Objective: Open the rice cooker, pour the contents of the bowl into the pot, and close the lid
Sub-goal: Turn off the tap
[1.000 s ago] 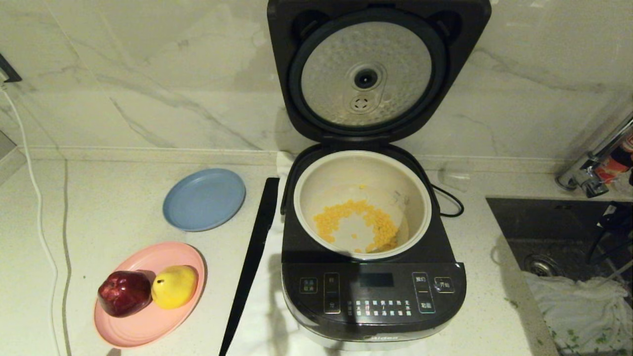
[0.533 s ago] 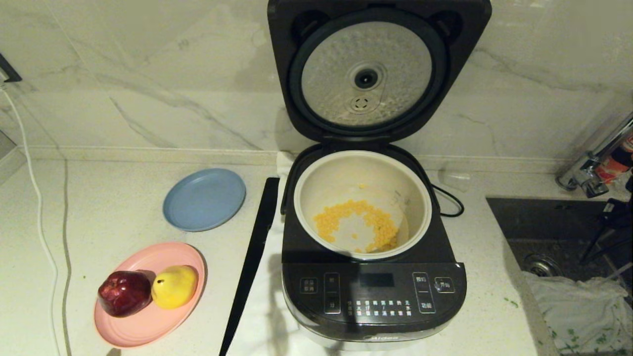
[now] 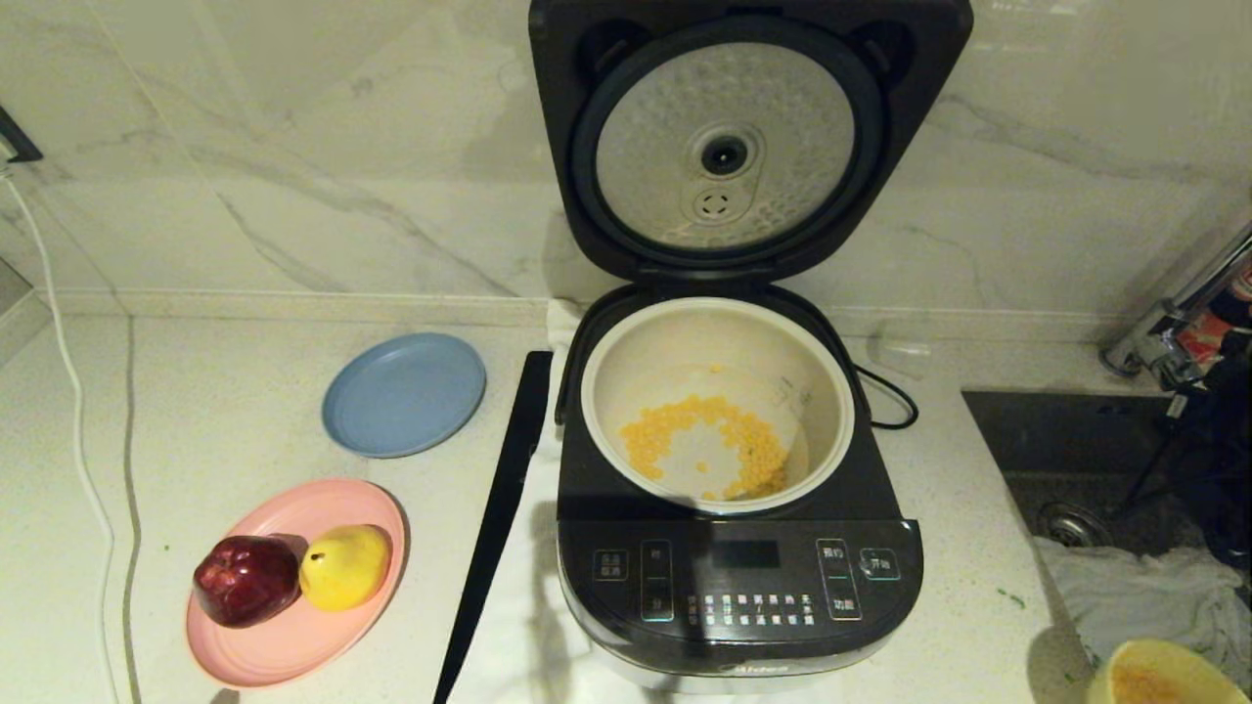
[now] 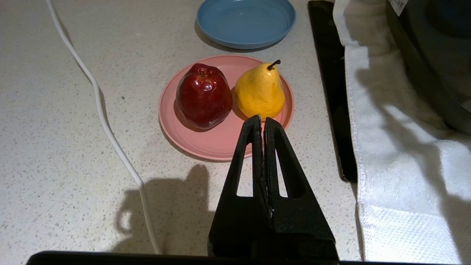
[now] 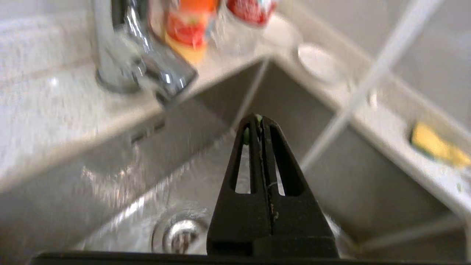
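The rice cooker (image 3: 738,577) stands on the counter with its lid (image 3: 726,147) raised, the dimpled silver plate facing me. Inside it, the cream pot (image 3: 626,376) holds the contents (image 3: 719,440), yellow kernels in a loose ring on its bottom. At the bottom right corner, beside the white cloth, shows the pale yellow bowl (image 3: 1159,675). My right gripper (image 5: 260,118) hangs shut and empty over the sink, and its arm (image 3: 1223,460) is dark at the right edge. Above the counter in front of the pink plate, my left gripper (image 4: 262,118) is shut on nothing.
A pink plate (image 3: 293,645) carries a red apple (image 3: 245,579) and a yellow pear (image 3: 344,565). A blue plate (image 3: 404,393) lies behind it. A black strip (image 3: 499,508) and a white towel (image 4: 397,154) lie by the cooker. Sink (image 3: 1066,440), faucet (image 3: 1174,332) and white cable (image 3: 73,420) flank the counter.
The bowl has come into view at the bottom right corner. My right arm has moved further in over the sink at the right edge. Cooker and left arm have not moved.
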You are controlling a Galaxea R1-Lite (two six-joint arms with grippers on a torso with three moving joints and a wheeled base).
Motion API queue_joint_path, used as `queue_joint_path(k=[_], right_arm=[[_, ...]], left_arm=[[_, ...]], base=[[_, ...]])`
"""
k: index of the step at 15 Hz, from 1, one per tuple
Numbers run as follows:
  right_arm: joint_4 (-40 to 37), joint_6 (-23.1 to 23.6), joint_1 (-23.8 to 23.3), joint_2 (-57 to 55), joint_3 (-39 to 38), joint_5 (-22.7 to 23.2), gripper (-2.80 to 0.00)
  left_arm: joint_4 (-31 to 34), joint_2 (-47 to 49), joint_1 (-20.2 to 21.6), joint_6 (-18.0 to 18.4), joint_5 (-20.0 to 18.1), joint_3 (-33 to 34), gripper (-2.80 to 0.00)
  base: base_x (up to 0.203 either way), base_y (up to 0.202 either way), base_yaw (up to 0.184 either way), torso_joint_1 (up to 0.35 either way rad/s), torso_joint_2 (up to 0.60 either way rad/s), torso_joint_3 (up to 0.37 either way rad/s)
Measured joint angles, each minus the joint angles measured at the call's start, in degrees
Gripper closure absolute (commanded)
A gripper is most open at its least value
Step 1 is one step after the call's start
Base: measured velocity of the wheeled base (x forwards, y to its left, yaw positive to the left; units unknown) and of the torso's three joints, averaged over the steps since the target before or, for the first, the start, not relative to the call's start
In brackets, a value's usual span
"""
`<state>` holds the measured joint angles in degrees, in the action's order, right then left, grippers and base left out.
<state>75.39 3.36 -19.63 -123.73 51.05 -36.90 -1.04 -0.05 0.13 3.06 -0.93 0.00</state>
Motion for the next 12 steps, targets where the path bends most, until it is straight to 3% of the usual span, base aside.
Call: queue_joint_path(k=[12], right_arm=[[1.8,6.4,0.4,-11.9,16.7,-0.7,0.00]], left_arm=[[0.0,0.0,0.0,0.0,0.0,0.0,0.00]], base=[[0.000,0.000,0.000,0.000,0.00,0.000]])
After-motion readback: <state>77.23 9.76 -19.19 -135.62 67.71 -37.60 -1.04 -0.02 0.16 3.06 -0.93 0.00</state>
